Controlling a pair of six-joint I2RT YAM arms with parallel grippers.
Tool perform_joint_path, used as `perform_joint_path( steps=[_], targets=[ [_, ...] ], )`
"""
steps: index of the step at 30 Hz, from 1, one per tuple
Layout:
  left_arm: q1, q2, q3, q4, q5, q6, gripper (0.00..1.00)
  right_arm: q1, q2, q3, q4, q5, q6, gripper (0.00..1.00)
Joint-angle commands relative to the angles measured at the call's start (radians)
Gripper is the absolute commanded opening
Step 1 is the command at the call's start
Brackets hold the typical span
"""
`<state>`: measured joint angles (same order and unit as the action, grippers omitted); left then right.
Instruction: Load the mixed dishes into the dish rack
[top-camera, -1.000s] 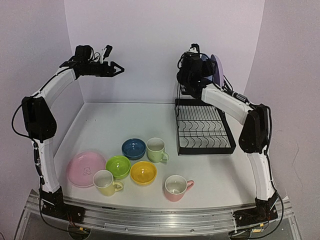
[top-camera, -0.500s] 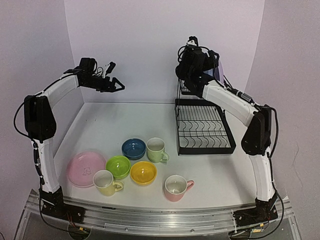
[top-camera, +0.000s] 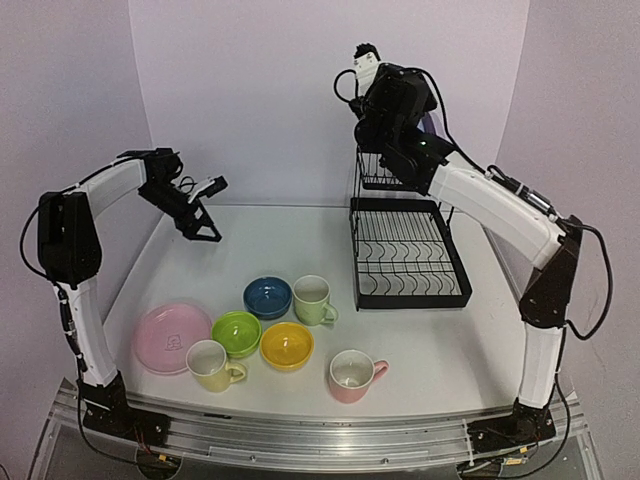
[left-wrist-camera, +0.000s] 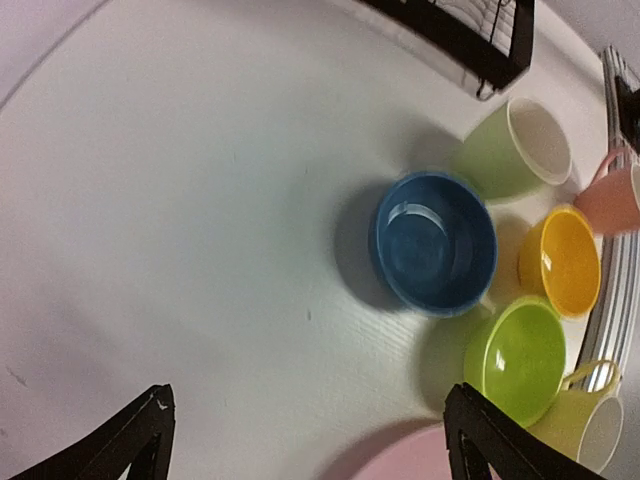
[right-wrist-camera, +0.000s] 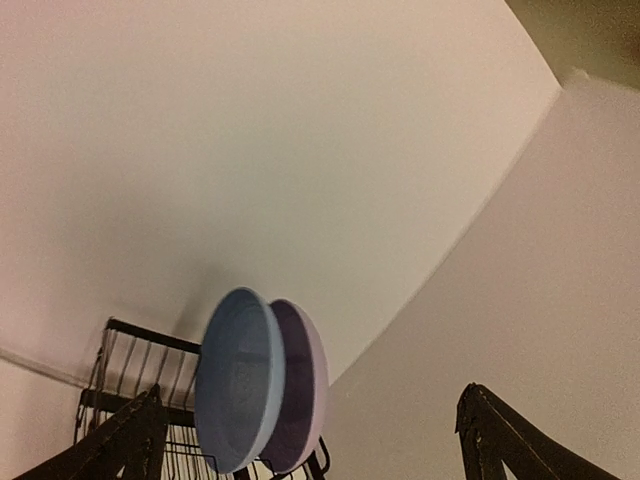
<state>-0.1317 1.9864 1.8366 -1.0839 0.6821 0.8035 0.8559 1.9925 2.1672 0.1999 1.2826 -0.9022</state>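
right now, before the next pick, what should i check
1. Left gripper open and empty: ok. Its jaws stand wide over the table with nothing between them.
2. Right gripper empty: ok. It is open, and the blue plate and lilac plate stand on edge in the rack's upper shelf.
3. Nearest target in sight: ok. The dark blue bowl sits upright in the left wrist view.
4. Finger room around that bowl: cannot tell. The pale green mug and green bowl sit very close beside it.
5. Space in the dish rack: ok. No dishes are in its lower tray.
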Motion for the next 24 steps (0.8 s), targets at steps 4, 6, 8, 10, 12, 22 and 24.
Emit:
perform_joint_path(
  steps=[4,6,8,10,12,22,24],
  targets=[
    [0.154,-0.192,-0.344,-0.019,-0.267,0.417,0.98,0.031,-0.212,-0.123,-0.640,-0.788,0.527,0.97],
    [0.170,-0.200,-0.431,0.077,-0.318,0.415,0.97,0.028,-0.204,-0.084,-0.700,-0.891,0.578,0.97],
    [0.171,-0.201,-0.499,0.141,-0.364,0.427,0.95,0.027,-0.168,0.002,-0.809,-0.962,0.609,0.97],
    [0.171,-0.198,-0.547,0.177,-0.379,0.433,0.93,0.027,-0.132,0.077,-0.907,-1.039,0.645,0.97],
    [0.171,-0.196,-0.585,0.207,-0.394,0.433,0.91,0.028,-0.125,0.094,-0.942,-1.081,0.678,0.97],
    [0.153,-0.186,-0.765,0.506,-0.535,0.405,0.77,0.027,-0.122,0.061,-0.931,-1.123,0.781,0.97],
    [0.150,-0.186,-0.779,0.519,-0.537,0.402,0.67,0.026,-0.115,0.067,-0.930,-1.127,0.798,0.97]
  ],
)
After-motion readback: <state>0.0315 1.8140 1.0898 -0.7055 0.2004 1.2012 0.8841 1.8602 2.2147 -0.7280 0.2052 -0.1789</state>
